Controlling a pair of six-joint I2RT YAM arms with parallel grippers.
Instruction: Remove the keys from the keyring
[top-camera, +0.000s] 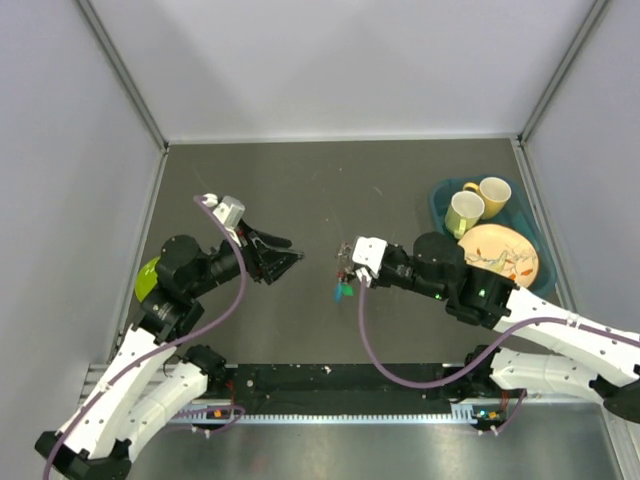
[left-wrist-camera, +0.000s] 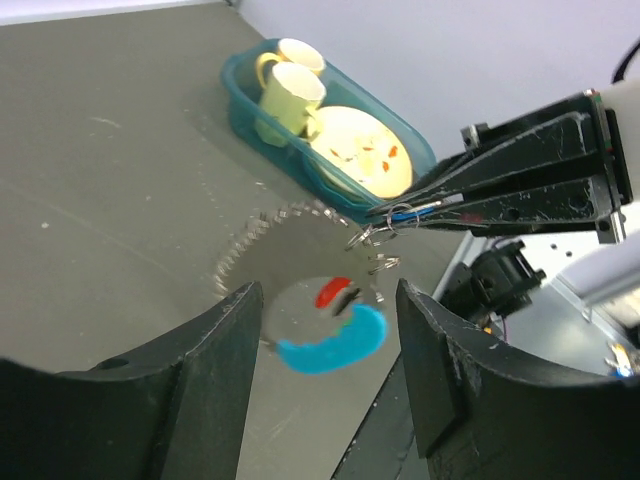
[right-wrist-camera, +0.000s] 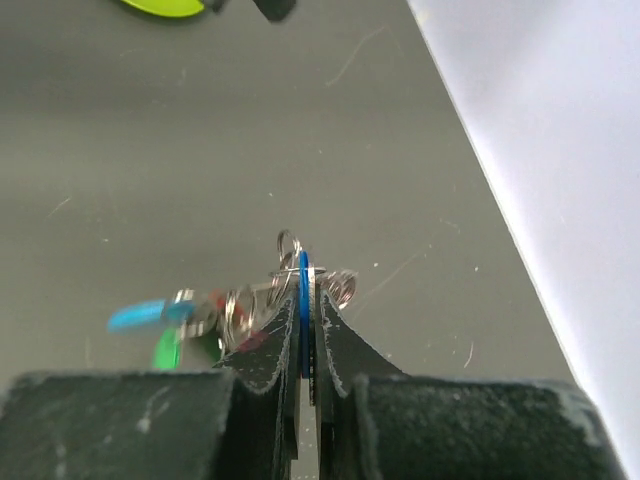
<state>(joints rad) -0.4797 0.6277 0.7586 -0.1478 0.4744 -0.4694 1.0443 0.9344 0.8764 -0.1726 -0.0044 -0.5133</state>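
My right gripper (top-camera: 346, 262) (right-wrist-camera: 308, 292) is shut on a thin blue key (right-wrist-camera: 303, 270), seen edge-on, and holds the bunch above the table. Small metal rings of the keyring (right-wrist-camera: 289, 246) (left-wrist-camera: 371, 238) sit at its fingertips. The curved bright-blue tab (left-wrist-camera: 335, 345) (right-wrist-camera: 148, 315), a red key (left-wrist-camera: 333, 292) and a green key (right-wrist-camera: 167, 350) hang below, blurred; they also show in the top view (top-camera: 342, 291). The metal chain (left-wrist-camera: 258, 236) trails left. My left gripper (top-camera: 292, 252) (left-wrist-camera: 328, 296) is open and empty, its jaws short of the hanging tab, not touching it.
A teal bin (top-camera: 443, 192) (left-wrist-camera: 243, 92) at the right back holds two yellow mugs (top-camera: 478, 203) and a patterned plate (top-camera: 500, 255). A lime-green round dish (top-camera: 146, 279) (right-wrist-camera: 165, 5) lies behind my left arm. Walls enclose the table on three sides.
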